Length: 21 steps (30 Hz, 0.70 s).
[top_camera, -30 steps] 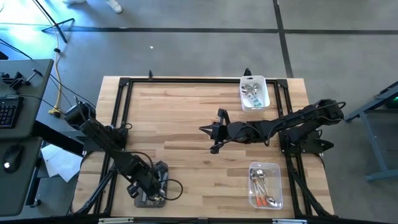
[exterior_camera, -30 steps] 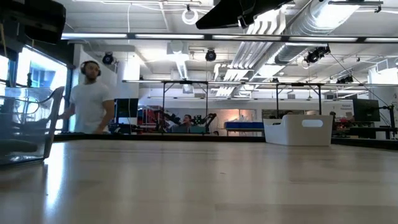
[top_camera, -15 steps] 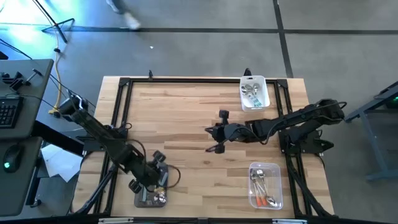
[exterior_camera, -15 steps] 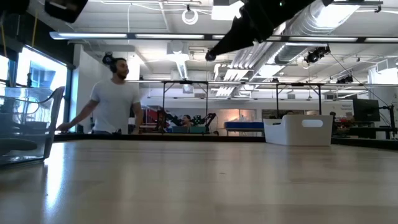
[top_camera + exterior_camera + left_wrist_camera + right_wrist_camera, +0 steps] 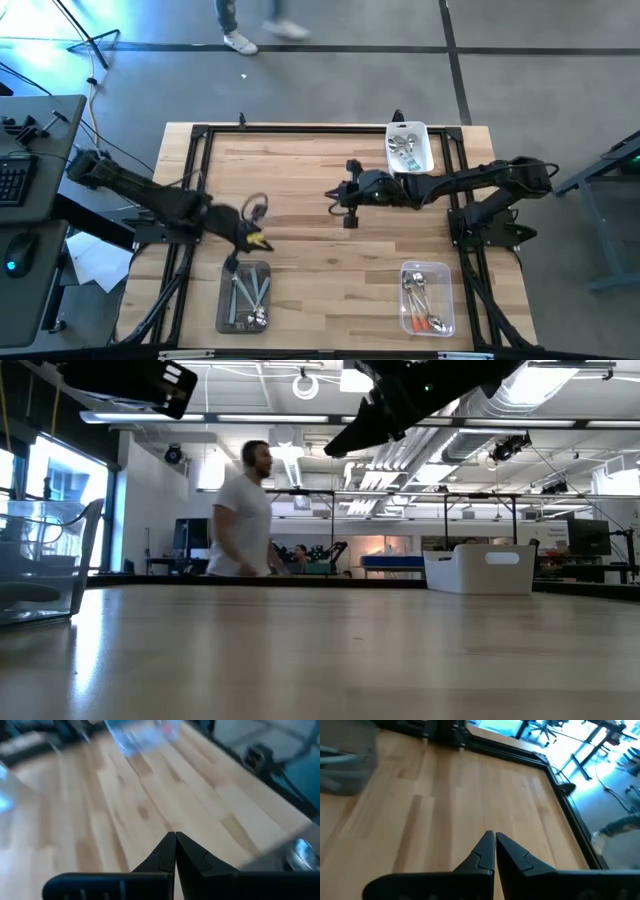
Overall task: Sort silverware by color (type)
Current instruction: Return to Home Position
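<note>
Several metal spoons lie in a clear tub at the near left. More spoons lie in a white tub at the far right. Others, some with orange handles, lie in a clear tub at the near right. My left gripper is above the table just beyond the near-left tub, shut and empty. My right gripper is above the middle of the table, shut and empty.
A black frame runs along the table's edges. In the low view the white tub stands at the right and the clear tub at the left, with bare wood between. A person walks behind the table.
My left gripper has risen from over the near-left tub and swung toward the far edge, leaving the spoons in the tub uncovered. My right gripper has moved a little toward the far edge. The person behind the table has walked from left to right.
</note>
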Motion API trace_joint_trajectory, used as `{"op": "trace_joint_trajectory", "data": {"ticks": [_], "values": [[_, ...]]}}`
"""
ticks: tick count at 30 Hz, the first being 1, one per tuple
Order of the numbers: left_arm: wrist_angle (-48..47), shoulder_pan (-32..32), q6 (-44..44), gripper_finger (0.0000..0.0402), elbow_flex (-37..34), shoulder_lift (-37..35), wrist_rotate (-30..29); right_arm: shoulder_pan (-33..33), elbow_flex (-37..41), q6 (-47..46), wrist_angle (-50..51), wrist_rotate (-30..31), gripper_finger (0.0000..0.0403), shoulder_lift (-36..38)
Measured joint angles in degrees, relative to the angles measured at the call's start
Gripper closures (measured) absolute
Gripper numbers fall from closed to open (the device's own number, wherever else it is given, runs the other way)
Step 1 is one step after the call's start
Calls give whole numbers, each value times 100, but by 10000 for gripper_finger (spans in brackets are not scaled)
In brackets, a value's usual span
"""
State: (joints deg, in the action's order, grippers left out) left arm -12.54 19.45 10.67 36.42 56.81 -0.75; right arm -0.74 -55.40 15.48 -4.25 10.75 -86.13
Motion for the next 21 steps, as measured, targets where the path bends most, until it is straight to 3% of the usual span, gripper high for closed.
{"op": "trace_joint_trajectory", "data": {"ticks": [5,12,21], "values": [[1071,-821,361,401,-595,-558,607,-365,0,-15,49,-56,403,0],[2150,-1894,500,401,-1454,-1070,1453,-382,52,11,94,-1,403,0],[2534,-3131,525,401,-1624,-1285,2259,-1083,2342,-374,-2240,-495,403,1148]]}}
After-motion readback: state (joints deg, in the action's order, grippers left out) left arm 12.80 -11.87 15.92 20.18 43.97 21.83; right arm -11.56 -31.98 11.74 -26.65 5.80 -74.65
